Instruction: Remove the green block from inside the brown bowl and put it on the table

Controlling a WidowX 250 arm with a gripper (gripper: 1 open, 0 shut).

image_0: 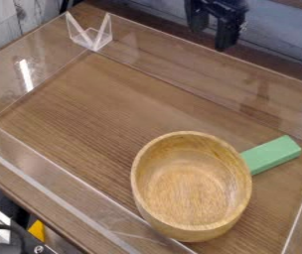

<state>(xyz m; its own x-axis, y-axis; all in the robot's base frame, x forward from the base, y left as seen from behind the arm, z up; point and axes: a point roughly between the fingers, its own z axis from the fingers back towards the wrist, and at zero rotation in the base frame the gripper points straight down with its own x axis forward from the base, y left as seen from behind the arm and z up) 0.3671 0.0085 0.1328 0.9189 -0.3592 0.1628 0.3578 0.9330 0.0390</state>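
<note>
Green block lies on the tabletop beside the bowl, fingers open at the top of the frame

The block [270, 154] is in the lower right of the frame, outside the bowl [191, 187] and flat on the tabletop [100, 109]. It is a matte green, elongated rectangle, set at a slant: one end points toward the upper right, the other toward the bowl's rim. That nearer end sits right by the upper right side of the rim; whether the two touch, I cannot tell

The bowl stands upright in the lower middle of the frame, a little right of centre. It is round, light brown and thick-rimmed, with its mouth facing up and its pale inner wall and bottom in view. It is much wider than the block

The dark fingers [214, 33] are at the top of the frame, right of centre, well apart from both block and bowl. They are open, spread from each other, and hold nothing

The tabletop is medium-brown wood with visible grain. A clear angular acrylic piece [91, 33] stands at its edge in the upper left, and clear walls [297, 60] run along the border. In the lower left corner, beyond the tabletop's edge, are a black cable [0, 228] and a small yellow item [36, 230], too small to identify
</note>
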